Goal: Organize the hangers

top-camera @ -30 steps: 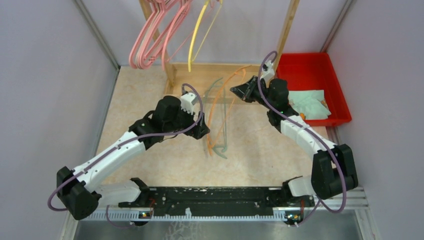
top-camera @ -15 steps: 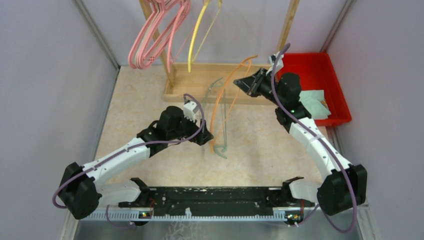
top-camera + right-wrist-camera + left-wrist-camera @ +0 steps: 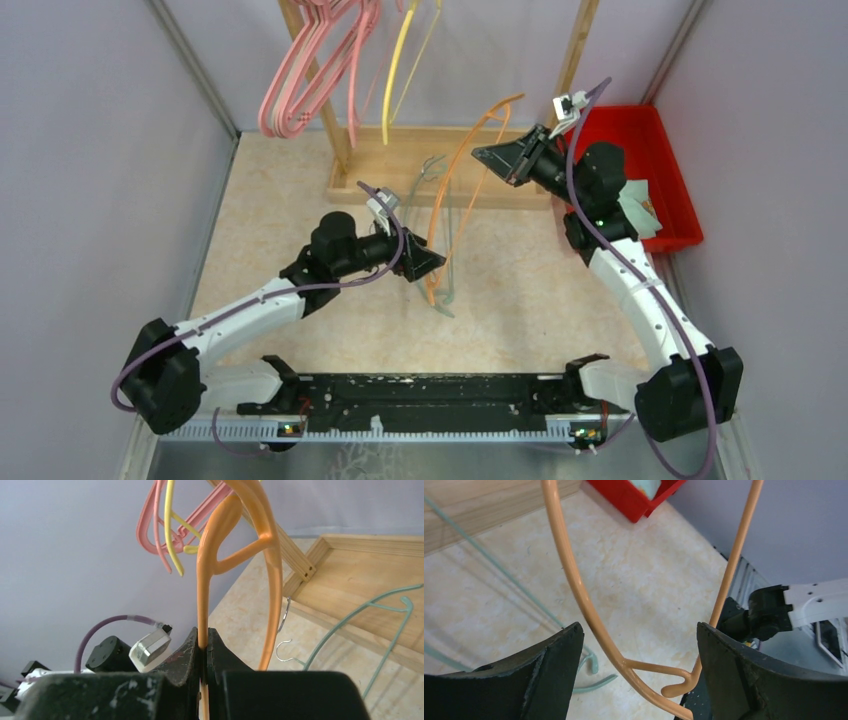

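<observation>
With right arm (image 3: 627, 272) raised, fingers (image 3: 187, 653) pinch orange hanger (image 3: 202, 587).

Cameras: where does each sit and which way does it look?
Top external: above, behind, looking down at the left arm, right arm and table.
Left wrist: on the left arm, past the open left gripper toward the orange hanger.
Right wrist: on the right arm, along the right gripper shut on that hanger.
All share the orange hanger.

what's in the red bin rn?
Pale green crumpled material lies in the red bin, a small orange bit at its edge. The right arm covers the bin's left part; anything there is hidden.
</observation>
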Available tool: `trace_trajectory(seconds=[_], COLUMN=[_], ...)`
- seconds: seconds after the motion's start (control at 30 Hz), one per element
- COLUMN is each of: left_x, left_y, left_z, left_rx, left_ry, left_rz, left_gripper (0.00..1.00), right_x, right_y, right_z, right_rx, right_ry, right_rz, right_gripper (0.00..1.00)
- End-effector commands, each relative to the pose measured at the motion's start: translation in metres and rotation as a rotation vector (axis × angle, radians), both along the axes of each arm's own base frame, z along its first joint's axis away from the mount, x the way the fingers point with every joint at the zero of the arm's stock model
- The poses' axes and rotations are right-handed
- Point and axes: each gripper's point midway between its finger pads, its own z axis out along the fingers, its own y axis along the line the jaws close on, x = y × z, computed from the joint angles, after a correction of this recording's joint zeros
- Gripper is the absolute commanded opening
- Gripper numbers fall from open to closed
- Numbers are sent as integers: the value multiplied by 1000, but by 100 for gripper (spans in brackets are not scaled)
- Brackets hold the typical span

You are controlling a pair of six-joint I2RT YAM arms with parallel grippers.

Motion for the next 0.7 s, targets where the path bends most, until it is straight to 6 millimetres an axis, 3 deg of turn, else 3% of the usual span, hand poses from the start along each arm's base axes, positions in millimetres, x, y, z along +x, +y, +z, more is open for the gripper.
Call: trace_trajectory(seconds=[0.0,0.27,0.67], left_x=[-19,-37,-62], left_y=[-19,-20,-23], left_z=[32,19,65], left_rx=[-170,-228,-386], left_ry=[-54,-3,-33], left_rz=[-143,-222,-360], left_gripper=[88,88,88], right_x=[-23,-34,-57], right_y=[-7,-25,-22], right_z=[60,84,106], right_rx=[83,91,157], right_ry=[-174,-252,-357], right_rz=[40,31,144], right_gripper=[0,0,0])
